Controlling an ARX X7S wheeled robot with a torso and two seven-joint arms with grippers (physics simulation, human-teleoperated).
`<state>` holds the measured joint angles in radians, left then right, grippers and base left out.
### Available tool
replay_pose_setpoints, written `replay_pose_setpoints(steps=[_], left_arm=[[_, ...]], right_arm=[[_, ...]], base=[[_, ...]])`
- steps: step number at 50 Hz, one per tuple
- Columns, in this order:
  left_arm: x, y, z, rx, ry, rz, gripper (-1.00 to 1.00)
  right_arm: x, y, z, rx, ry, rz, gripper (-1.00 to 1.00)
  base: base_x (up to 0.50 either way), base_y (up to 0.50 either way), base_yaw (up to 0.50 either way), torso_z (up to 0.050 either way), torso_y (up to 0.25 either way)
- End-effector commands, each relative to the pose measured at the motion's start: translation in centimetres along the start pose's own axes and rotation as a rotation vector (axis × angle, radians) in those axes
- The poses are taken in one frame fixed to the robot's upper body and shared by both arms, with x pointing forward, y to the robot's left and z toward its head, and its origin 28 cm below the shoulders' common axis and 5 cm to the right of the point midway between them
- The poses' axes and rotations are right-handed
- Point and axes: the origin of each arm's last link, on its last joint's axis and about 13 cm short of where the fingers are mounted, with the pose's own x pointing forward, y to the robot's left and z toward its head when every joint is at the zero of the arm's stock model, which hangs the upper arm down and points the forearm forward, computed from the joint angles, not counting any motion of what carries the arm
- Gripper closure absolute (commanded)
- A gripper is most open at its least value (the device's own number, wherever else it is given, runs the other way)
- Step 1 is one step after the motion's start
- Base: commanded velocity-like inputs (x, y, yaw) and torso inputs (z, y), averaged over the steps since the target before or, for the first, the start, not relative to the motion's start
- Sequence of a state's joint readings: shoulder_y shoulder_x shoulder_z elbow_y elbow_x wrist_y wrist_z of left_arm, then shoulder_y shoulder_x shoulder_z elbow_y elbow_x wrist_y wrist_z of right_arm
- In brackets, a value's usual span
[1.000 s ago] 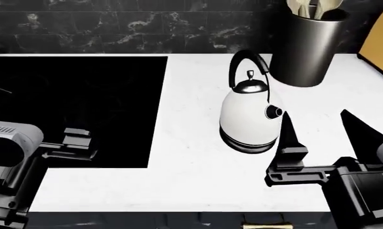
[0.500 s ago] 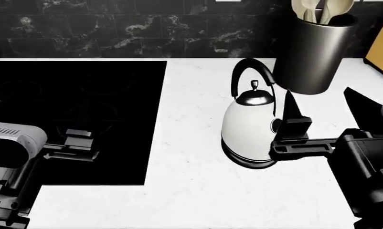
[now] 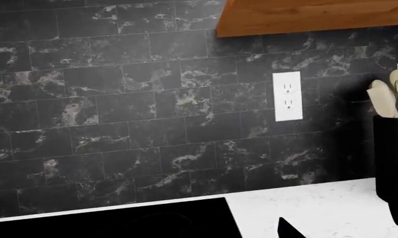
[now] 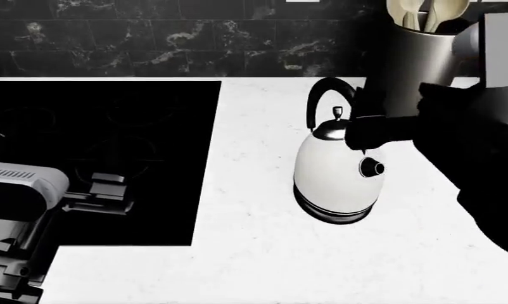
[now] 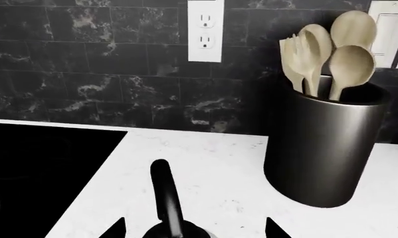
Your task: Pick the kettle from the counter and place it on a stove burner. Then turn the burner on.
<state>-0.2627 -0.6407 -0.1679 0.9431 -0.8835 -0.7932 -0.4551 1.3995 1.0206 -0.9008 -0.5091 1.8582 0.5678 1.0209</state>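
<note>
- The rounded white kettle with the arched black handle stands upright on the white stone-like counter, beside the glossy black glass cooktop;
- the right gripper hangs at the handle, fingers spread either side, not closed;
- the left gripper hovers over the cooktop; I cannot tell its state;
- a dark cylindrical canister of wooden utensils stands behind the kettle.

grey-cased left arm, black angular grippers
</note>
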Motion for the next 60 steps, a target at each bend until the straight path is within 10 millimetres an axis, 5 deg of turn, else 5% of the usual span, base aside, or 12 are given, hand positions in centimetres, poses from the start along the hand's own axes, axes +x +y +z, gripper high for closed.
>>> replay_pose_setpoints(steps=[1, 19, 37, 38, 60], left_arm=[[0.0, 0.1, -0.3, 0.003, 0.009, 0.001, -1.0], [0.0, 0.1, -0.8, 0.002, 0.019, 0.003, -1.0], [0.1, 0.2, -1.1, 0.005, 0.028, 0.009, -1.0], [0.1, 0.2, -1.1, 0.005, 0.028, 0.008, -1.0], [0.2, 0.1, -0.9, 0.009, 0.022, 0.003, -1.0]], right_arm=[[3.3, -0.4, 0.6, 0.0, 0.089, 0.014, -1.0], [7.8, 0.8, -1.0, -0.108, 0.207, 0.099, -1.0], [9.4, 1.3, -2.4, -0.161, 0.239, 0.126, -1.0], [9.5, 1.3, -2.4, -0.162, 0.238, 0.12, 1.0], [9.0, 1.0, -0.6, -0.169, 0.085, 0.048, 1.0]], base=[[0.0, 0.0, 0.0, 0.0, 0.0], [0.0, 0.0, 0.0, 0.0, 0.0], [0.0, 0.0, 0.0, 0.0, 0.0], [0.0, 0.0, 0.0, 0.0, 0.0], [0.0, 0.0, 0.0, 0.0, 0.0]])
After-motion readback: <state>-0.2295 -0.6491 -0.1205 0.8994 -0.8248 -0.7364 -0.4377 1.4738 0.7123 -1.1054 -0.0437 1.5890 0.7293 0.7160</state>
